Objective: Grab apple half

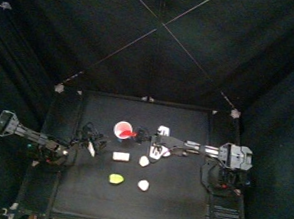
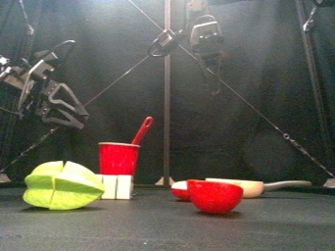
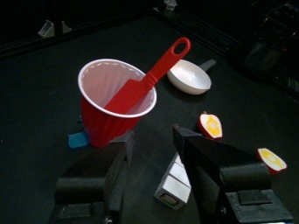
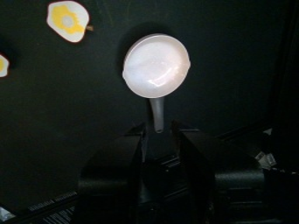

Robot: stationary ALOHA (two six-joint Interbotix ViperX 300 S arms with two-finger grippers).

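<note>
Two apple halves, red skin with yellow cut faces, lie near the table's middle [image 1: 149, 153] [image 1: 164, 152]. In the front view one apple half [image 2: 214, 195] stands near, the other [image 2: 181, 189] just behind it. The left wrist view shows both [image 3: 211, 125] [image 3: 271, 158], and so does the right wrist view [image 4: 68, 19] [image 4: 3, 63]. My left gripper [image 3: 149, 142] is open and empty, raised above the table [image 2: 63, 110], beside the red cup. My right gripper [image 4: 158, 136] hangs high [image 2: 206, 44] over the white pan, apart from both halves.
A red cup [image 3: 114, 101] holds a red spatula [image 3: 163, 63]. A white block [image 2: 118, 186] stands at its foot. A white pan [image 4: 156, 66] lies right of the halves. A green fruit [image 2: 62, 184] and one apple half [image 1: 144, 186] lie nearer the front edge.
</note>
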